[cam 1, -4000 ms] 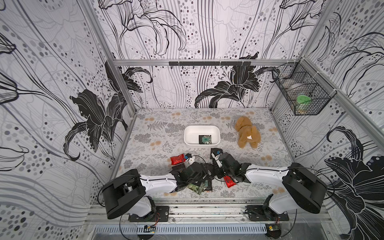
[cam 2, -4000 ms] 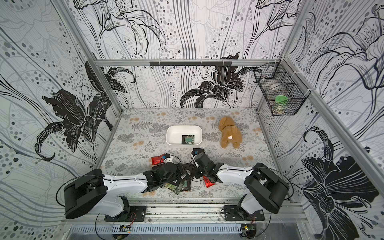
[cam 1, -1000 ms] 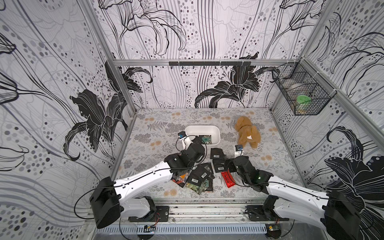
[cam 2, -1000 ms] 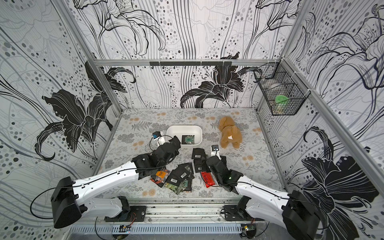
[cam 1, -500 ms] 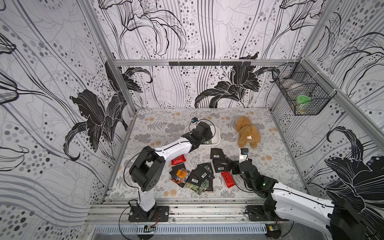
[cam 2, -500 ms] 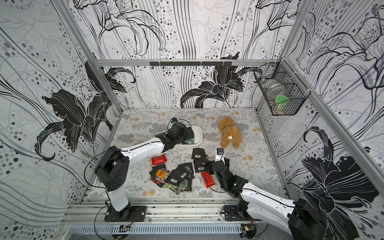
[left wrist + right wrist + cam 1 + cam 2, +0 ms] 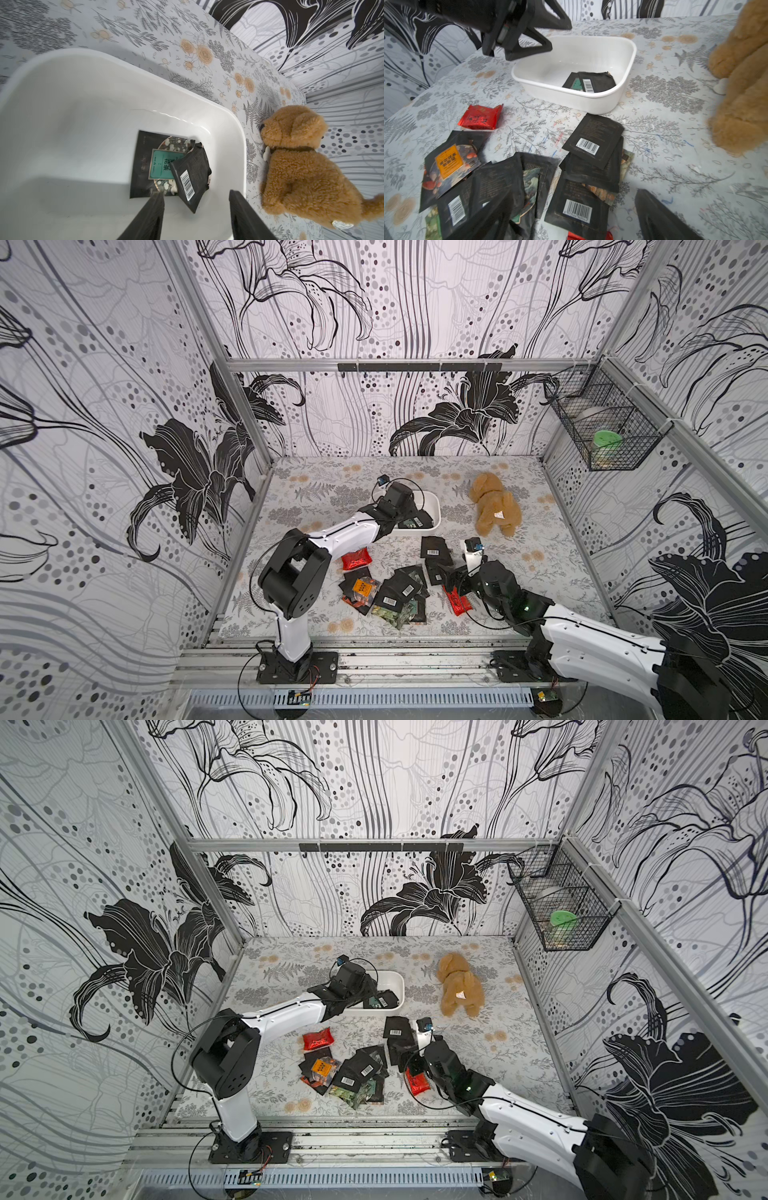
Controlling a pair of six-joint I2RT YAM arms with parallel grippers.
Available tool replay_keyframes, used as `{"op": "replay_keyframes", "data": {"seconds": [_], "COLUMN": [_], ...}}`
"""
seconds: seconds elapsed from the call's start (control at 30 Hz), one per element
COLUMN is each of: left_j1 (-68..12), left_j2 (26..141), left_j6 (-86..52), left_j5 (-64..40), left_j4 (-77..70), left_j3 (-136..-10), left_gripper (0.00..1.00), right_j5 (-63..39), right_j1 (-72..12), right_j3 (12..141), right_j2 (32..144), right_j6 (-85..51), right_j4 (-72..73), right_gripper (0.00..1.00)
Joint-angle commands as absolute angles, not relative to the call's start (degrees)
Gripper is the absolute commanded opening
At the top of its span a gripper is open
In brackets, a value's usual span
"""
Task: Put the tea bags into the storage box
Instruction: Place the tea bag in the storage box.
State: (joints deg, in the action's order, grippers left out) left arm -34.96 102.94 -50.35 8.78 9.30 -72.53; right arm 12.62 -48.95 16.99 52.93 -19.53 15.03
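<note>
The storage box [image 7: 83, 124], we observe, contains two tea bags [image 7: 191, 172], with the left gripper [image 7: 195, 194] parted and empty above it and the right gripper [image 7: 574, 193] spread wide over the loose pile [image 7: 500, 178].

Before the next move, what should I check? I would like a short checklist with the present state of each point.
1. Left gripper open, holding nothing: ok.
2. Barcode sachet inside storage box, leaning on green-label sachet: ok.
3. Right gripper open above loose tea bags: ok.
4. Those bags lie singly: not ok, they overlap.
5. Plush dog apart from storage box: ok.
</note>
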Motion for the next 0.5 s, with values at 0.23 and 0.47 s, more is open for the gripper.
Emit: {"op": "replay_keyframes", "data": {"seconds": [0.23, 0.47], "left_j1": [-34.80, -38.78], "left_j2": [82.82, 67.06], "left_j6": [-49.16, -57.21], "left_j5": [8.88, 6.00], "left_j4": [10.32, 7.00], "left_j3": [-56.50, -38.49], "left_gripper": [0.60, 0.60], "right_j5": [-3.06, -8.82], "right_j1": [-49.24, -49.22], "right_j3": [19.05, 23.63], "right_j2": [61.54, 70.88], "right_j6": [-15.75, -15.13], "right_j4": [20.55, 21.01], "right_gripper": [0.74, 0.46]}}
